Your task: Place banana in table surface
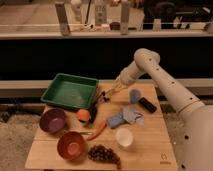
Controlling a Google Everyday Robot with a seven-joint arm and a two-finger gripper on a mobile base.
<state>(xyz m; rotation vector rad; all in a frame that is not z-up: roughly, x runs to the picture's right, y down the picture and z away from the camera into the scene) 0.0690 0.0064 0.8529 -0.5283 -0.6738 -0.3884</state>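
My gripper point(103, 95) hangs low over the table surface point(145, 150), just off the right edge of the green tray point(70, 90) and behind and to the right of the round orange fruit point(83, 115). A slim pale yellow streak point(114, 89) runs along the gripper's body. I cannot tell whether this is the banana or part of the gripper. No banana lies anywhere else on the tabletop or in the tray. The orange carrot point(98, 129) lies in front of the gripper.
A purple bowl point(53, 120) and an orange bowl point(71, 145) stand at the front left. Dark grapes point(103, 153), a white cup point(124, 137), a blue cloth point(125, 118), a blue-grey piece point(134, 95) and a black bar point(147, 104) are also there. A dark object point(93, 111) lies by the orange.
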